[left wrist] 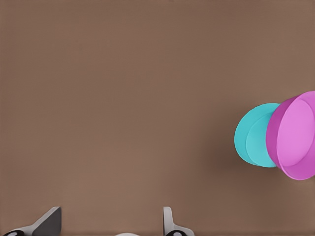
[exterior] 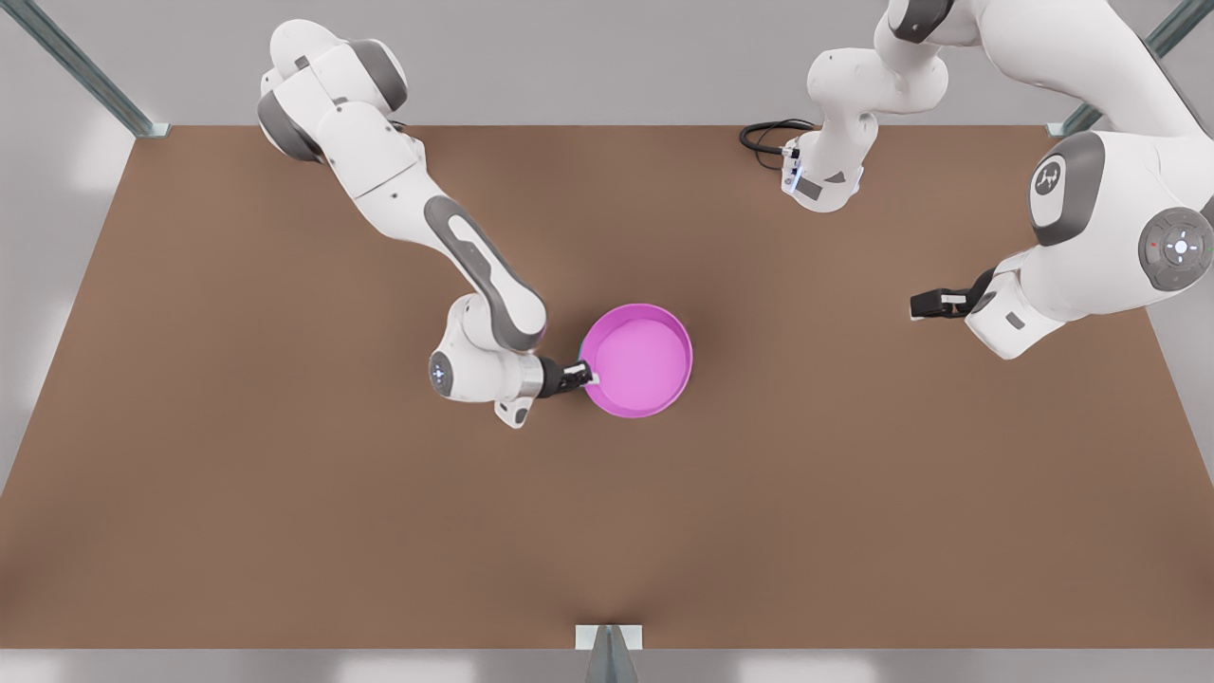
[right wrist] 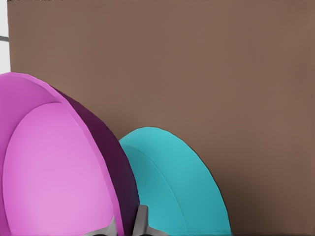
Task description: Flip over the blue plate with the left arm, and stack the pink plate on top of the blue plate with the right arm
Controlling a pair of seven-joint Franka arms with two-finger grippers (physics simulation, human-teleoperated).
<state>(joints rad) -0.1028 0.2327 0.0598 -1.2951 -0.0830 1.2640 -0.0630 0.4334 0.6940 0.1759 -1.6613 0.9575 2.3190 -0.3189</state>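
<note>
A: Item one?

B: Round shallow magenta-pink plate, mid brown table, held above the round turquoise-cyan blue plate. The right gripper pinches its rim on the front view's left.

A: Item two?

B: Left gripper, fingers apart, empty, waiting well off.

A: Step?

B: Stacking, likely. Next: lower the pink squarely, then release.

Pink plate smooth matt plastic look; blue plate same; table matt brown, faintly grained
</note>
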